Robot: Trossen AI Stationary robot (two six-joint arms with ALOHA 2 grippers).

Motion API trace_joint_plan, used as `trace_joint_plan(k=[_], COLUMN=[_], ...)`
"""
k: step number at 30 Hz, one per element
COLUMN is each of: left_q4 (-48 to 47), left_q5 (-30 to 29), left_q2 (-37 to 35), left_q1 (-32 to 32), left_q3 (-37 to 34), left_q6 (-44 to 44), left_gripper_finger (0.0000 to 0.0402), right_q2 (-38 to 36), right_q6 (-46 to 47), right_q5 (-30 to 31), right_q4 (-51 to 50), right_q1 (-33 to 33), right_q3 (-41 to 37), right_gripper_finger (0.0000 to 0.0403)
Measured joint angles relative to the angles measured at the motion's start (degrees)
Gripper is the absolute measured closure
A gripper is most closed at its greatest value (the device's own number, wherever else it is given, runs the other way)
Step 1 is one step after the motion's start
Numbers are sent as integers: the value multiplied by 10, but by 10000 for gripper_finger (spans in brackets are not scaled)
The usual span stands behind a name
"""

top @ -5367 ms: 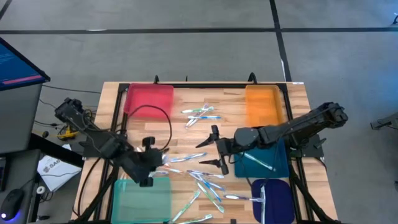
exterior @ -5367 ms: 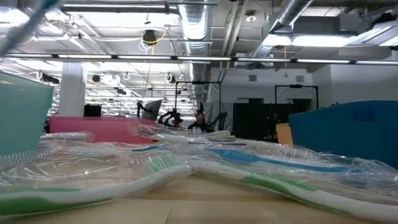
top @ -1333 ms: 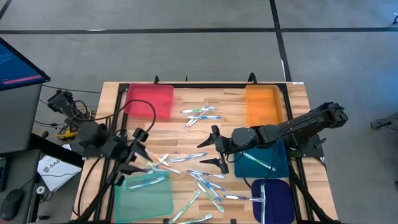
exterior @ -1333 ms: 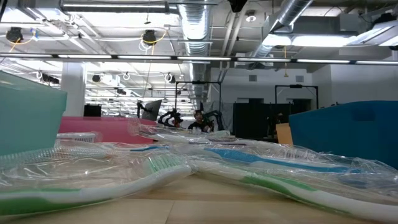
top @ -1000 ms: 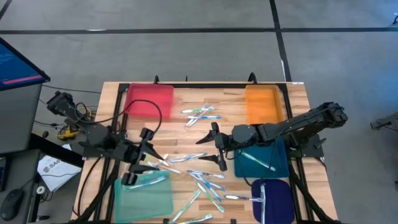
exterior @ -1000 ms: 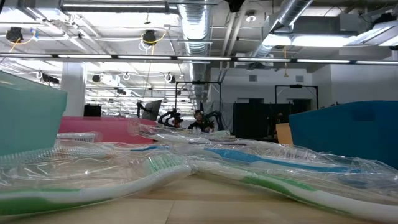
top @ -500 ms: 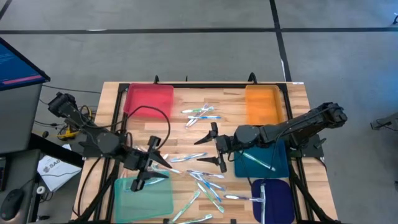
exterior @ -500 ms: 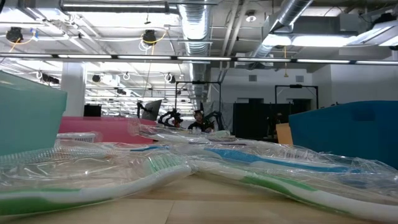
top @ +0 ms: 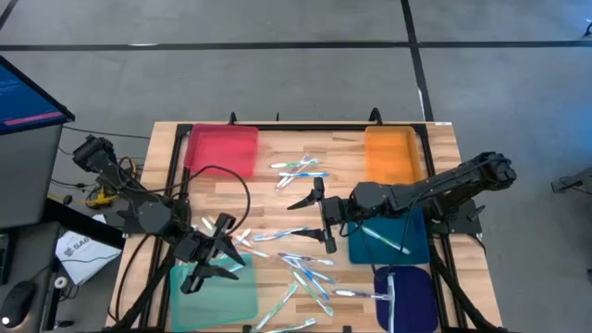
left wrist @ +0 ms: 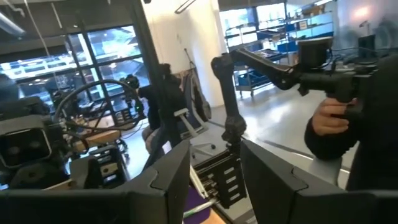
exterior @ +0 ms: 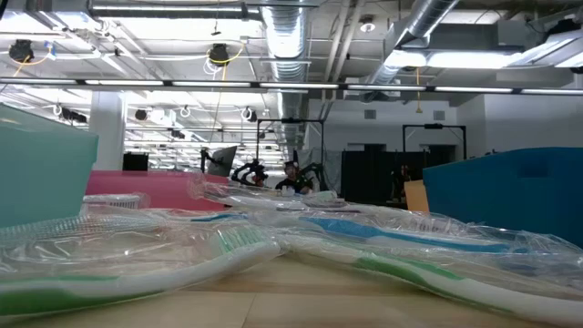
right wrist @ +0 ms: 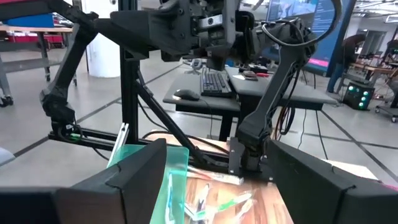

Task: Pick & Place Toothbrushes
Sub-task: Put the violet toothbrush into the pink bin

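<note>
The left tool [top: 215, 248] hangs open and empty over the green tray's [top: 215, 294] inner edge. The right tool [top: 317, 214], jaws spread and empty, hovers beside the teal tray [top: 393, 242]. Toothbrushes [top: 301, 264] lie scattered on the desk [top: 277, 199] between them.

Toothbrushes [top: 298, 260]: thin sticks, white or clear with blue, teal or green parts, many in clear wrappers, lying flat.
Upper cluster [top: 300, 169]: a few crossed between red and orange trays.
Middle scatter [top: 277, 235]: strewn loosely across the bench centre.
Teal tray [top: 379, 237]: one lying diagonally inside.
Dark blue tray [top: 389, 294]: one upright-lengthwise inside, another crossing its edge.
Front edge [top: 287, 325]: a green-handled one lying crosswise.
</note>
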Motion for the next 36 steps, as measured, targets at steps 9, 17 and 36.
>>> trace_joint_plan(k=[9,17,36], left_q4=[-3,-13,-10], left_q5=[-2,-4,-3], left_q2=[0,0,0], left_q1=[2,8,36], left_q3=[0,0,0], left_q6=[3,0,24], left_gripper_finger=[266,266,266], right_q2=[0,0,132], right_q6=[42,130,219], right_q5=[0,-15,-18], right_q4=[-47,-102,-121], right_q1=[1,5,9], right_q3=[0,0,0], right_gripper_finger=[127,127,127])
